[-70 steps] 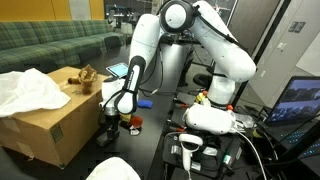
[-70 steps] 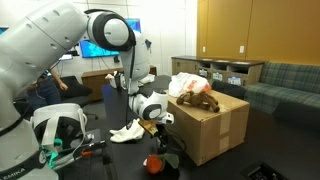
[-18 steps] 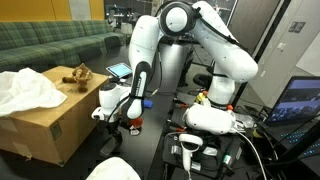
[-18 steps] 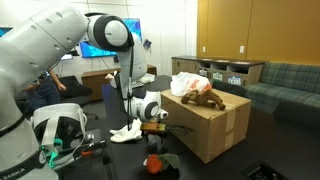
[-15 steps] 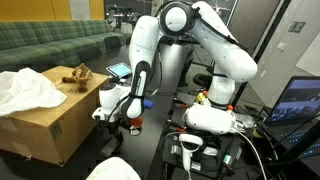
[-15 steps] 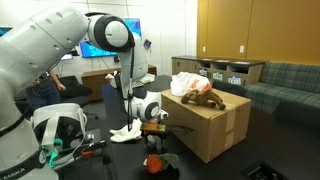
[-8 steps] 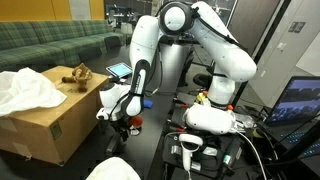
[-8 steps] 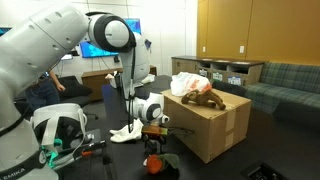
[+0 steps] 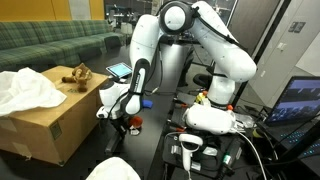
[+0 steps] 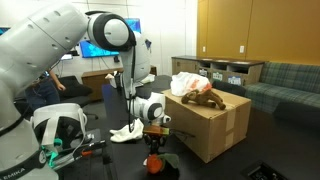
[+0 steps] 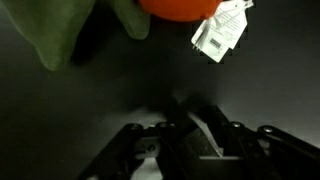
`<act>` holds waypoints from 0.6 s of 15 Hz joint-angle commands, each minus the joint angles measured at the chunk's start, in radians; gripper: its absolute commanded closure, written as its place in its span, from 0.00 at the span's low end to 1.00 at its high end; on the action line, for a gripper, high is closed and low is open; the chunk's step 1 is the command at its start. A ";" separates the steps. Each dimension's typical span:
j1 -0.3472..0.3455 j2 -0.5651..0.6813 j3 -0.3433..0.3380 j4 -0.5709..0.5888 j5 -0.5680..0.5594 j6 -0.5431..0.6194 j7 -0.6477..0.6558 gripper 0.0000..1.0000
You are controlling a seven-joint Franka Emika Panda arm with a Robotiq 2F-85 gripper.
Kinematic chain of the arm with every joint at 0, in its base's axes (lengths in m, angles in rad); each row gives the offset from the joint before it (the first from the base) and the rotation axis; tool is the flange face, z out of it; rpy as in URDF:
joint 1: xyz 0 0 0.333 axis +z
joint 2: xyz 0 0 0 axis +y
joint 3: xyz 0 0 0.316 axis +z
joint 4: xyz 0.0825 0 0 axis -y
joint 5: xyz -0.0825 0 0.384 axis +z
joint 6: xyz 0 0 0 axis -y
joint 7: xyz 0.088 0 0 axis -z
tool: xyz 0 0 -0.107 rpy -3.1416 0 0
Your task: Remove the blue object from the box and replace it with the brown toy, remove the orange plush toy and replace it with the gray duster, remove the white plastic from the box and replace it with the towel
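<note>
the end effector point(image 10: 153, 137) is hanging low, left of the box point(image 10: 215, 128). the orange plush toy point(image 11: 178, 8) is lying just beyond its fingertips, apart from them. i cannot tell whether it is clenched or released.

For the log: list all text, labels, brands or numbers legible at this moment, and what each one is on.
No text can be read in any view.
White tag beside the orange plush toy: printed lines, too blurred to read.
White sheet on the wall: too small to read.
Monitor and tablet screens: content too small to read.
</note>
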 commanded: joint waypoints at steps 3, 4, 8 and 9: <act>-0.008 -0.020 0.009 0.004 -0.009 -0.009 -0.022 1.00; -0.010 -0.022 0.012 0.002 -0.009 -0.011 -0.027 0.96; -0.012 -0.028 0.015 -0.005 -0.017 -0.007 -0.050 1.00; -0.010 -0.031 0.014 -0.006 -0.017 -0.007 -0.051 0.73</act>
